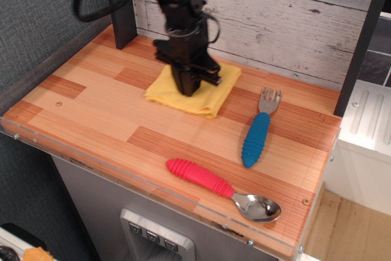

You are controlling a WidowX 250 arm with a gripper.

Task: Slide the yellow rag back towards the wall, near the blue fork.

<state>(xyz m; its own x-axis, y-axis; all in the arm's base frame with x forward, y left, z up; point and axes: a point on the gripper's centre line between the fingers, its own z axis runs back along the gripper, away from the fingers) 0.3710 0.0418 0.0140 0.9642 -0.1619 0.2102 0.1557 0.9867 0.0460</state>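
The yellow rag [208, 93] lies folded on the wooden table, close to the whitewashed plank wall [275, 22] and just left of the blue fork [258, 129]. The fork lies with its silver tines pointing at the wall. My black gripper [190, 88] points straight down with its tip pressed on the middle of the rag. Its fingers look closed together, and they hide the rag's centre.
A red-handled metal spoon [223, 187] lies near the table's front edge [153, 181]. A dark post [121, 7] stands at the back left corner, another [360, 47] at the back right. A dark grey fabric panel [36, 22] bounds the left side.
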